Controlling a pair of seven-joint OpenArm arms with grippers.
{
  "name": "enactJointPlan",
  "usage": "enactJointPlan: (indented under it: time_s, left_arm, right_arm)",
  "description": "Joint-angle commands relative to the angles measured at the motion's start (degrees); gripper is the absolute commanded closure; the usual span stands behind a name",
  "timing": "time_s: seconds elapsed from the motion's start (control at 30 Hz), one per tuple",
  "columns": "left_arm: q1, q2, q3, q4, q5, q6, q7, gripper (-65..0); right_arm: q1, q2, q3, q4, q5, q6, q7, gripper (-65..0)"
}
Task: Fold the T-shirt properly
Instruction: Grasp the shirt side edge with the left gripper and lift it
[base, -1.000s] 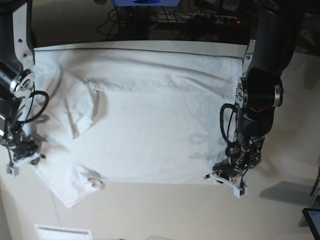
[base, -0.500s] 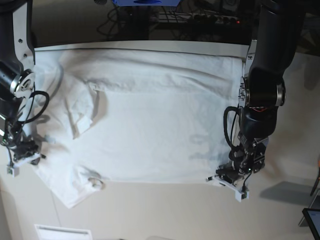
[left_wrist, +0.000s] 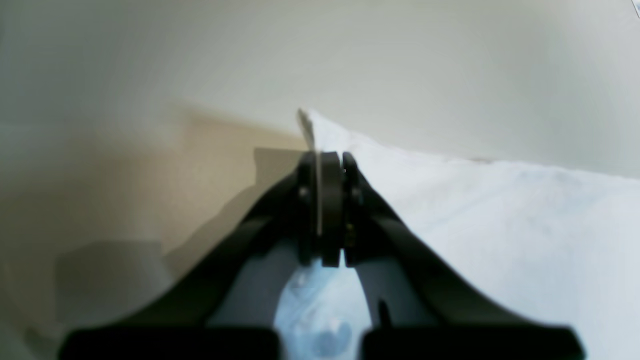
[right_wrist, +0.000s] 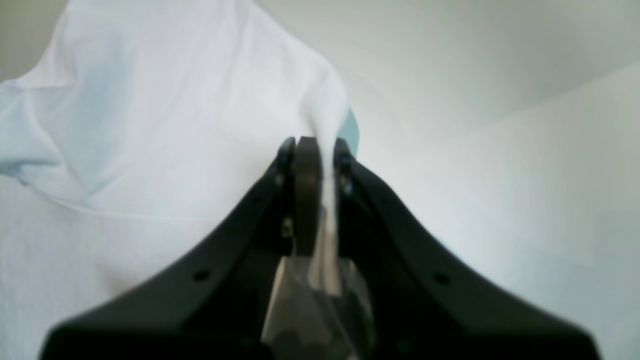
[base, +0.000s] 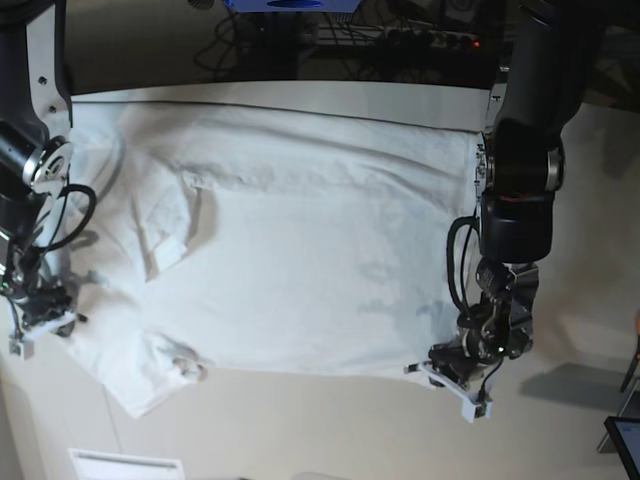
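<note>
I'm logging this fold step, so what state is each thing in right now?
T-shirt: spread flat on the table, wrinkled, not yet folded, one sleeve creased over.
Left gripper: shut on the T-shirt's corner, fabric edge between its fingers.
Right gripper: shut on a pinched-up bunch of the T-shirt.

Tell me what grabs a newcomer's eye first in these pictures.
A big wrinkled white T-shirt spread across most of the tabletop. Then the two black arms at its sides: the left hand is pinched on the near corner of its edge, the right hand on the opposite edge.
</note>
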Motion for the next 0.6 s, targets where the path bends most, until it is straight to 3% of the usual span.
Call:
enactJointPlan:
  time_s: [0.0, 0.2, 0.57]
  left_arm:
    - [-1.1, -0.8, 0.0, 1.9, -0.3, -0.2, -0.7, 0.0]
    - [1.7, -2.1, -0.3, 6.5, -0.5, -0.2, 1.0, 0.0]
    - [6.2, -3.7, -0.5, 20.8, -0.6, -0.2, 9.4, 0.0]
  right_arm:
    - [2.0, 1.1, 0.2, 1.8, 0.8, 0.1, 1.8, -0.1]
    - [-0.6, 1.8, -0.2, 5.5, 6.7, 2.4, 0.5, -0.1]
    - [-1.4, 3.2, 0.1, 6.0, 6.8, 2.8, -1.4, -0.1]
